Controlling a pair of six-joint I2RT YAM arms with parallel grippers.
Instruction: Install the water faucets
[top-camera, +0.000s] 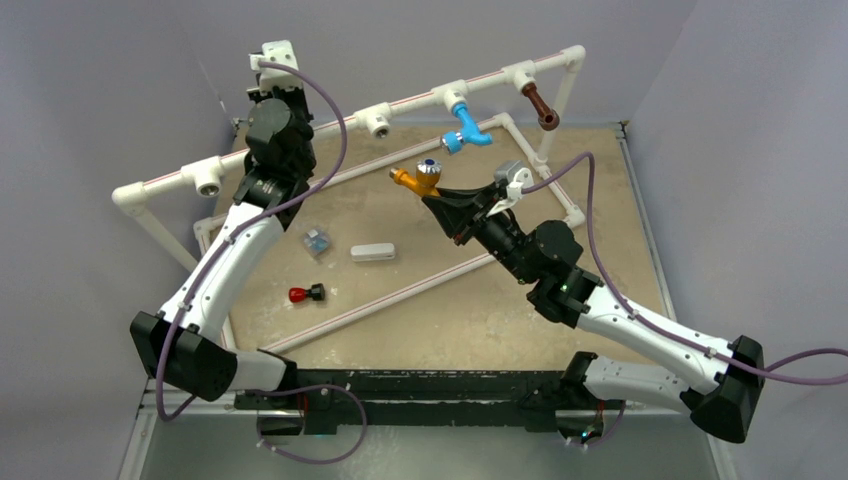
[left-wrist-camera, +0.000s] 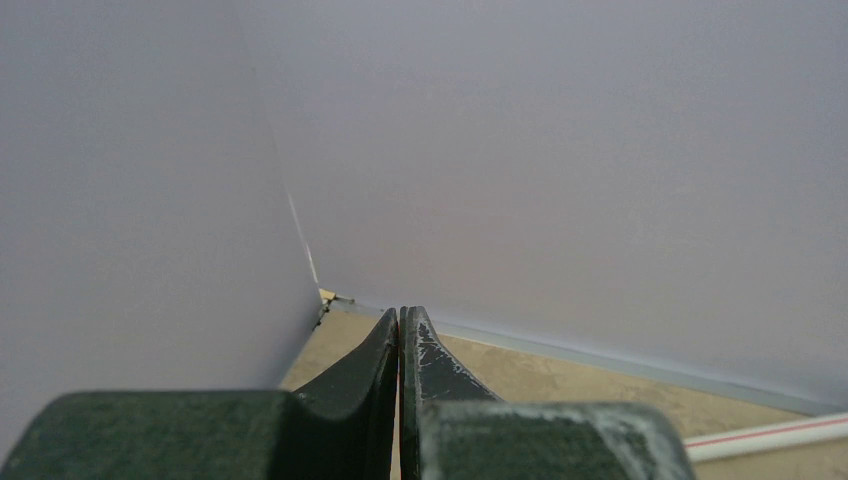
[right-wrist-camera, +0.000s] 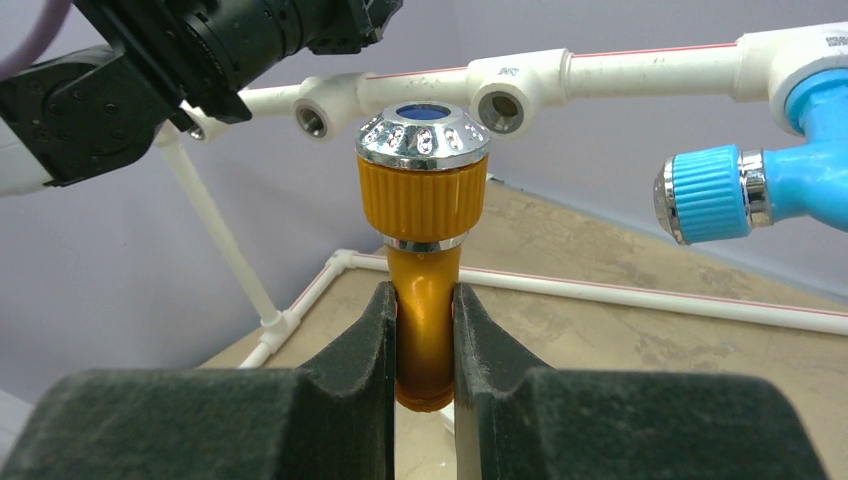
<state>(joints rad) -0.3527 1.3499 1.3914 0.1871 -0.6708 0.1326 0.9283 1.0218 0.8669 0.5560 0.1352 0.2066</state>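
— The right gripper (right-wrist-camera: 424, 322) pinches the orange faucet (right-wrist-camera: 423, 190) by its bent stem, chrome cap forward, off the table near its far edge. Why there?

— Likely so it can be lined up with an empty tee socket (top-camera: 378, 123) on the pipe rail (right-wrist-camera: 650, 70) along that edge; the blue faucet (top-camera: 466, 128) and brown faucet (top-camera: 541, 106) already sit there.

— And the left gripper (left-wrist-camera: 400, 335)?

— Pressed together on nothing, up by the far-left corner, out of the way.

The tan desk (top-camera: 500, 320) carried a white pipe frame (top-camera: 400, 297). Within its base rails lay a white block (top-camera: 372, 252), a small bluish piece (top-camera: 317, 241) and a red-and-black part (top-camera: 306, 294).
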